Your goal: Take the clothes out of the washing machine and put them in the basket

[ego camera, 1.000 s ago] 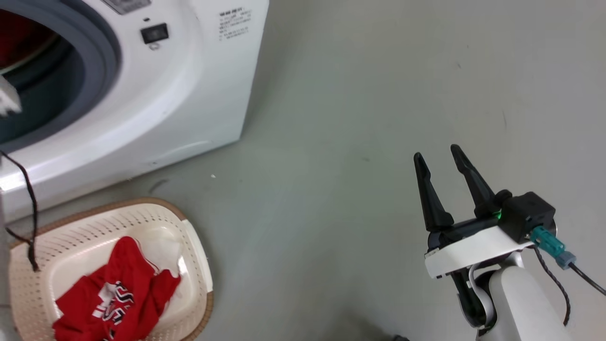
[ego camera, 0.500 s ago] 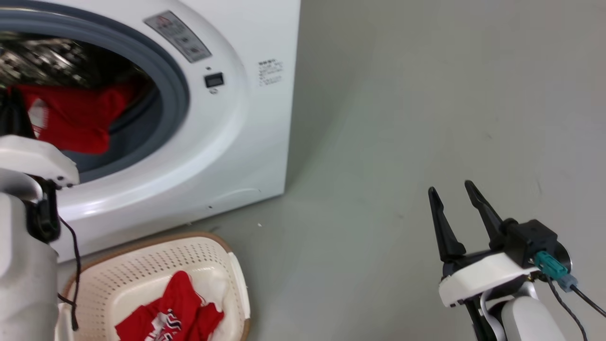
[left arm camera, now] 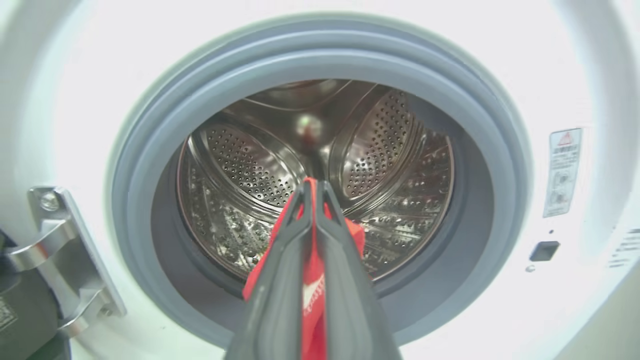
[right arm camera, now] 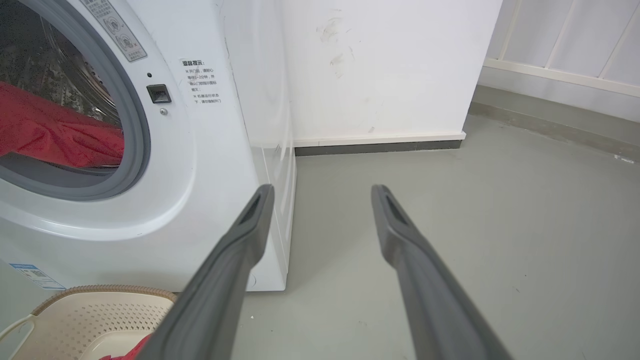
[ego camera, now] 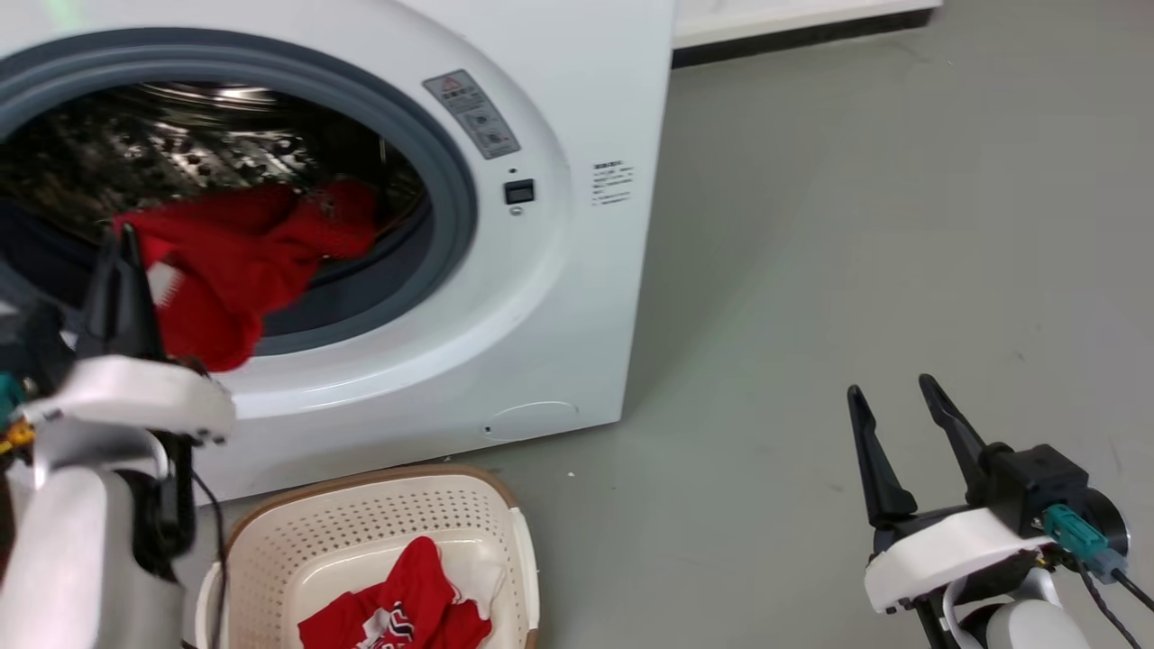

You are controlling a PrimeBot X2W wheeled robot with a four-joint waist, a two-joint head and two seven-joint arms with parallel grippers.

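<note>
Pinching a red jersey (left arm camera: 312,260) at the washer's (ego camera: 577,297) mouth, the left jaws are closed on it. The right jaws gape empty over the floor (ego camera: 856,225), far right. A second jersey (ego camera: 397,608) lies in the near basket (ego camera: 361,514).

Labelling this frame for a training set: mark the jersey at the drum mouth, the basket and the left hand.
jersey at the drum mouth (ego camera: 252,248), head view, middle of the red cloth.
basket (ego camera: 361,518), head view, perforated back wall.
left hand (left arm camera: 312,184), left wrist view, between its closed fingertips.
</note>
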